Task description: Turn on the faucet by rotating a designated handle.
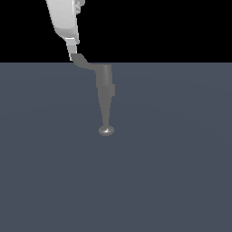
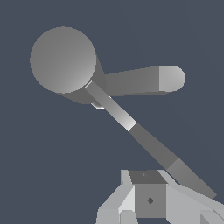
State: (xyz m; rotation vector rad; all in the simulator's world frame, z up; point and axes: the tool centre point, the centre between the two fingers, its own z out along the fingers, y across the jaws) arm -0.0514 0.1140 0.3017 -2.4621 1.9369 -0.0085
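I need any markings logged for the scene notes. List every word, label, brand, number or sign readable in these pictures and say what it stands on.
None: no text, number or brand shows in either view.
The faucet and its handle are plain grey.
The claw bears only a small dark diamond-shaped mark, not a readable sign.

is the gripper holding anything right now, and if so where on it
Cannot tell for sure. The gripper is at the widened tip of the faucet's handle and seems to touch it, but neither view shows fingers clamped around it.
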